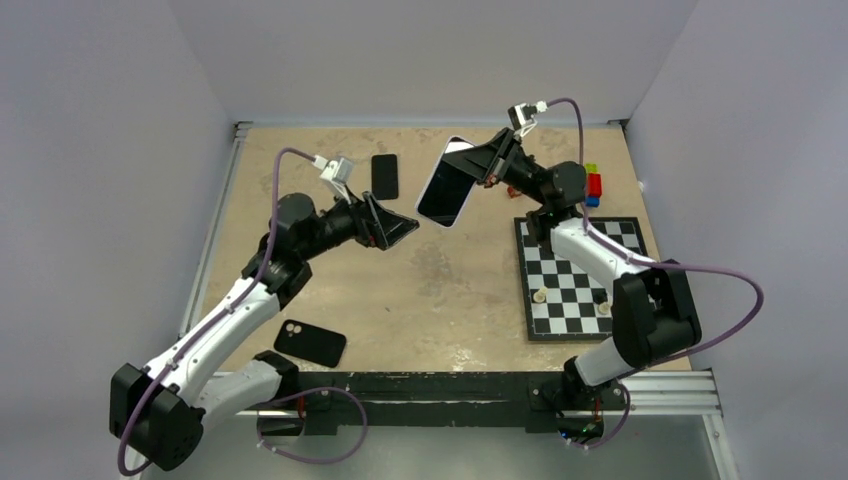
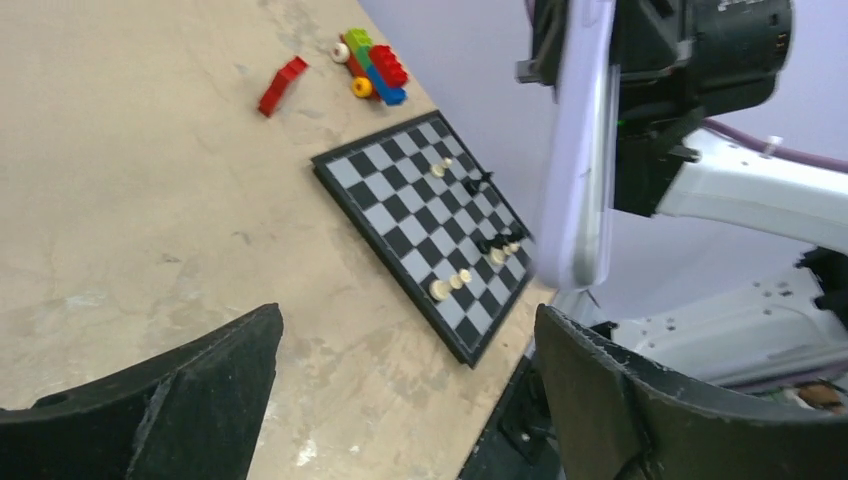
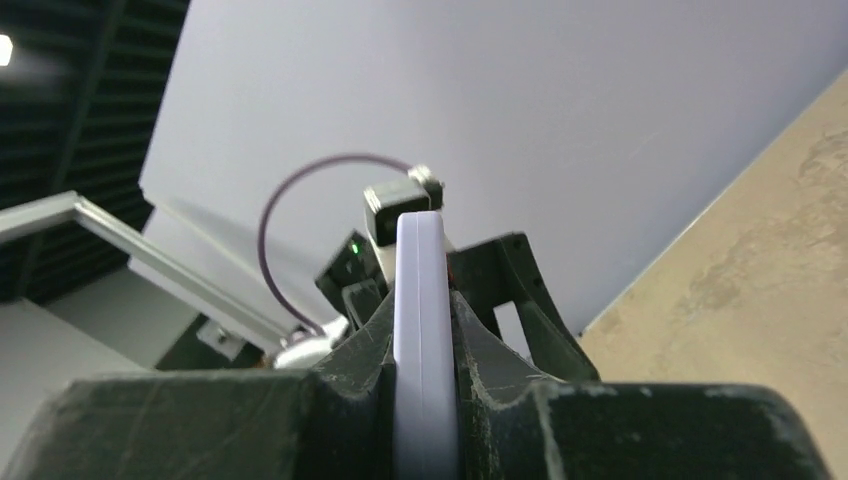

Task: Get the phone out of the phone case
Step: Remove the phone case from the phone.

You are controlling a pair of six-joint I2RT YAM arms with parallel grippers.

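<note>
Hanging above the surface (image 1: 450,300) toward its 12 o'clock side, the phone (image 1: 446,183) is sitting in its pale phone case (image 2: 580,150). Your right tool (image 1: 482,162) is pinching it across its thickness at the 2 o'clock end. Your left tool (image 1: 401,230) is hovering wide open, holding nothing, just off the phone's 7 o'clock corner. You are risking a drop here. If the right tool is clamping case and phone together while the left is pulling, nothing is separating. A slip is then sending both down, perhaps onto the chessboard (image 1: 580,280) at 4 o'clock.
</note>
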